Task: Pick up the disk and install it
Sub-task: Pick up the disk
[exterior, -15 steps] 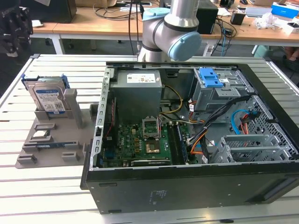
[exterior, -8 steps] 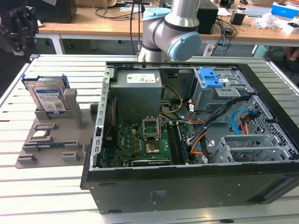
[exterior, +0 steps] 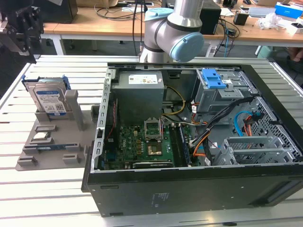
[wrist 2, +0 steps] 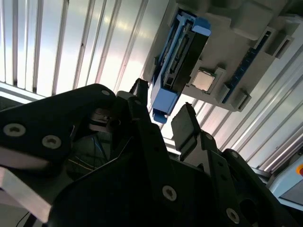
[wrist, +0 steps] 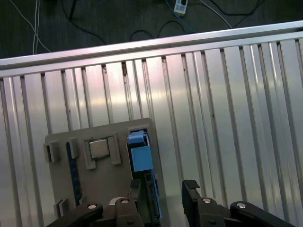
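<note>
In the exterior view, the disk (exterior: pixel 47 97) stands upright on its edge in a grey holder (exterior: pixel 52 146) on a slatted metal table (exterior: pixel 57 198), at the exterior view's left. Its white-and-blue label faces the camera. The dark gripper (exterior: pixel 21 35) hangs above and behind it, well apart from it. An open computer case (exterior: pixel 189 189) lies beside the holder, toward the exterior view's right, with the robot arm (exterior: pixel 175 28) rising behind it.

In the second wrist view, the gripper (wrist 2: pixel 163 116) is seen from close by, its two black fingers (wrist 2: pixel 189 125) spread apart with nothing between them. Beyond them the disk (wrist 2: pixel 177 61) shows edge-on with its bright blue frame, seated in the holder (wrist 2: pixel 236 28) next to a small square chip (wrist 2: pixel 202 80).

In the first wrist view, the gripper (wrist: pixel 163 191) again has its fingers parted and holds nothing. The disk (wrist: pixel 141 156) sits in the holder (wrist: pixel 104 179) below, nearer one finger than the other.
</note>
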`<control>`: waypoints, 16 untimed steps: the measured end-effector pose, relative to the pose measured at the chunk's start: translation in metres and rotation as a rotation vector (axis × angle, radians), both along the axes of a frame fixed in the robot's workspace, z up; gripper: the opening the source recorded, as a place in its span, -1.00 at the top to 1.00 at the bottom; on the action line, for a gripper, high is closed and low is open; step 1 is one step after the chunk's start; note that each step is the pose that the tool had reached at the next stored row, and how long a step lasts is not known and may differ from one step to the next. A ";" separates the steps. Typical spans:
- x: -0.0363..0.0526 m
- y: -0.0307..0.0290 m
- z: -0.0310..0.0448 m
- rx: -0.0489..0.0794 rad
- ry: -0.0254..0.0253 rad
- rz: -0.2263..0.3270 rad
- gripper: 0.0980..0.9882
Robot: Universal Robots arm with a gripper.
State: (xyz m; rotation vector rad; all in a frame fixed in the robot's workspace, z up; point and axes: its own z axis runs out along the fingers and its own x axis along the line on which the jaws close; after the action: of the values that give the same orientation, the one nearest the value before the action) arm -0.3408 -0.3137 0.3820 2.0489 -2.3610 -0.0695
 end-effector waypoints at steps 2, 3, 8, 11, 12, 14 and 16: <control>0.0008 0.0004 -0.0019 0.000 -0.0002 0.000 0.15; 0.0011 0.0006 -0.0033 0.000 -0.0001 0.000 0.15; 0.0005 -0.0008 -0.0099 -0.003 0.0001 0.000 0.15; -0.0022 -0.0067 -0.0117 -0.003 0.0001 0.000 0.15; -0.0028 -0.0083 -0.0127 -0.003 0.0000 0.002 0.15; -0.0033 -0.0114 -0.0147 -0.003 0.0000 0.011 0.15; -0.0036 -0.0150 -0.0170 -0.003 0.0000 0.026 0.15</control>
State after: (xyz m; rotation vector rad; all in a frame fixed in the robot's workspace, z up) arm -0.3444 -0.3288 0.3650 2.0776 -2.3323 -0.0653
